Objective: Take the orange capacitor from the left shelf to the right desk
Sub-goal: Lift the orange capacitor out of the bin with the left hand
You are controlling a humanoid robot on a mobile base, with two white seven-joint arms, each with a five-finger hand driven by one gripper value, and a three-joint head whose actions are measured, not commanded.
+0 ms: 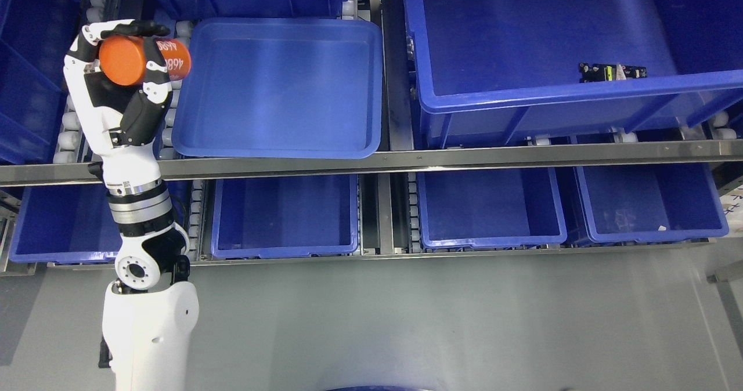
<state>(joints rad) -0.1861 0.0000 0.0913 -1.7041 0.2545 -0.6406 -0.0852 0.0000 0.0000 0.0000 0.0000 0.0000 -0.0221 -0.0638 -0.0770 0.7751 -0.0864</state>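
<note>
While raised from the lower left on a white and black arm, left hand (125, 66) curled around the orange capacitor (142, 60), fingers (157, 69) wrapped over its top and thumb pressed against the barrel. Capacitor held on its side, flat orange end facing left, white printing on the barrel facing up (digits partly hidden by the fingers). Held over the white rollers at the left end of the upper shelf level, just beside the left edge of the shallow blue tray (278, 89), apparently clear of it, though contact cannot be told for certain. To the right of the tray, across a metal divider, a deep blue bin (557, 89) with a small black circuit board (612, 72) lying inside near its front wall. Running across the view below tray and bin, a steel rail (406, 160). Beneath the rail, a row of smaller blue bins (284, 214) side by side. Grey floor (435, 321) in the foreground.
</note>
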